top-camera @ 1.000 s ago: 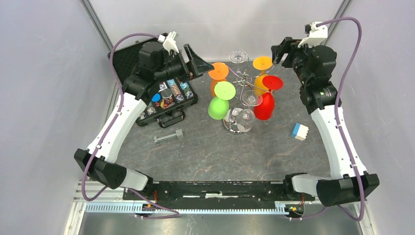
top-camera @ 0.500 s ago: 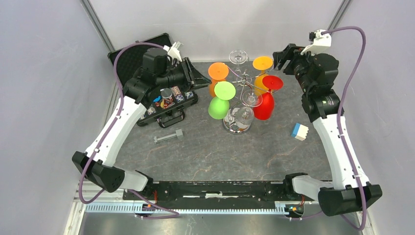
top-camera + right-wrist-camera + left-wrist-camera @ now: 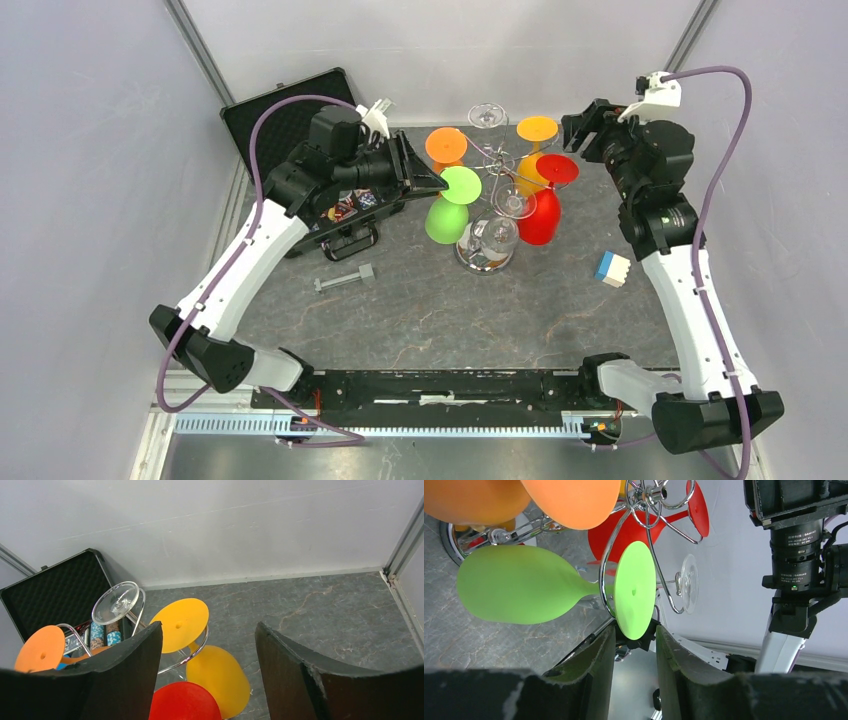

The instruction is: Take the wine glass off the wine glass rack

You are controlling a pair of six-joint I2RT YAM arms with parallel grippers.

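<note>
The chrome wine glass rack (image 3: 487,255) stands mid-table with glasses hanging upside down from its hooks: green (image 3: 447,210), orange (image 3: 446,145), yellow (image 3: 537,130), red (image 3: 543,205) and two clear ones (image 3: 488,115). My left gripper (image 3: 432,180) is open, and the rim of the green glass's foot (image 3: 635,587) sits just between its fingertips (image 3: 606,640), with a gap on each side. The rack's hub (image 3: 651,495) shows above it. My right gripper (image 3: 580,118) is open and empty, just right of the yellow glass's foot at the back right.
An open black case (image 3: 290,120) of poker chips lies at the back left under my left arm. A metal bolt (image 3: 343,278) lies in front of it. A blue and white block (image 3: 612,268) sits at the right.
My left gripper has moved toward the front, from beside the orange glass's foot to the green glass's foot. My right gripper has shifted slightly toward the front.
</note>
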